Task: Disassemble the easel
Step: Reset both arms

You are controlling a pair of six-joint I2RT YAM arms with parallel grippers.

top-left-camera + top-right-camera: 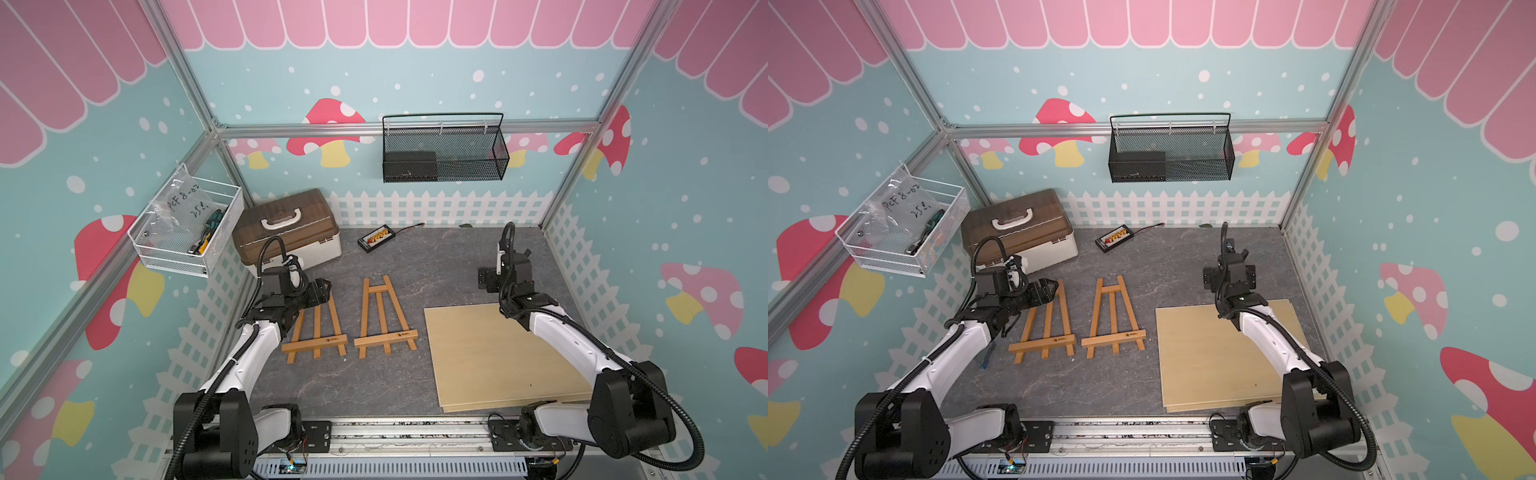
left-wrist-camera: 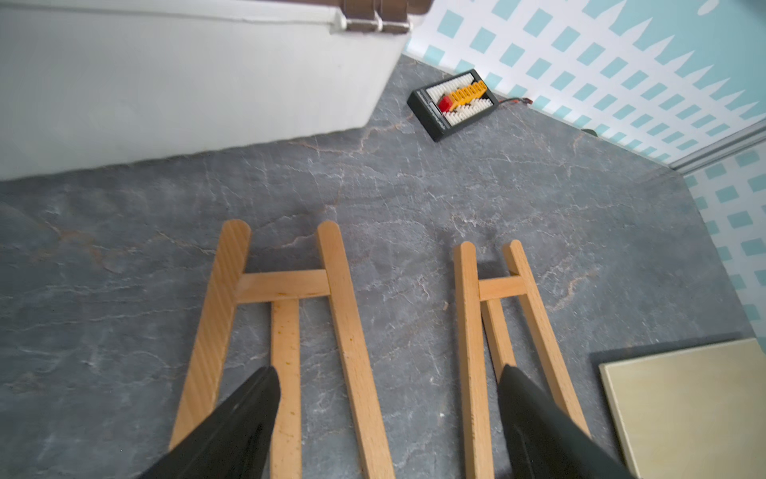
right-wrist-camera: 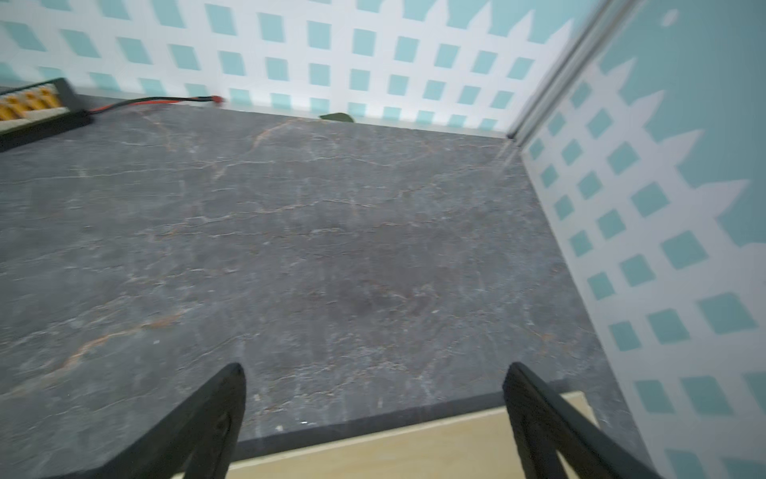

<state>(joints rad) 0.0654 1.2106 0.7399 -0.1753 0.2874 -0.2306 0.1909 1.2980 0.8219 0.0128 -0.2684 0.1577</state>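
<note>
On the grey, marble-veined table [image 1: 415, 266] I see the left easel [image 1: 314, 343] and right easel [image 1: 386, 337] lying flat side by side, smooth slatted A-frames of pale wood. My left gripper [image 2: 387, 373] hovers over the left one, spread wide and empty; my right gripper [image 3: 373, 369], equally wide, holds nothing above the plywood sheet [image 1: 490, 357]

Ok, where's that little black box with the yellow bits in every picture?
Top view: the black box sits at the back of the table, beside the brown-lidded case.
Top view: the black box, same spot, before the fence-painted wall.
Left wrist view: upper middle of the picture, past the case's corner.
Right wrist view: cut off at the picture's left edge.
Shared landmark: its red-and-black wire, in all four.
</note>
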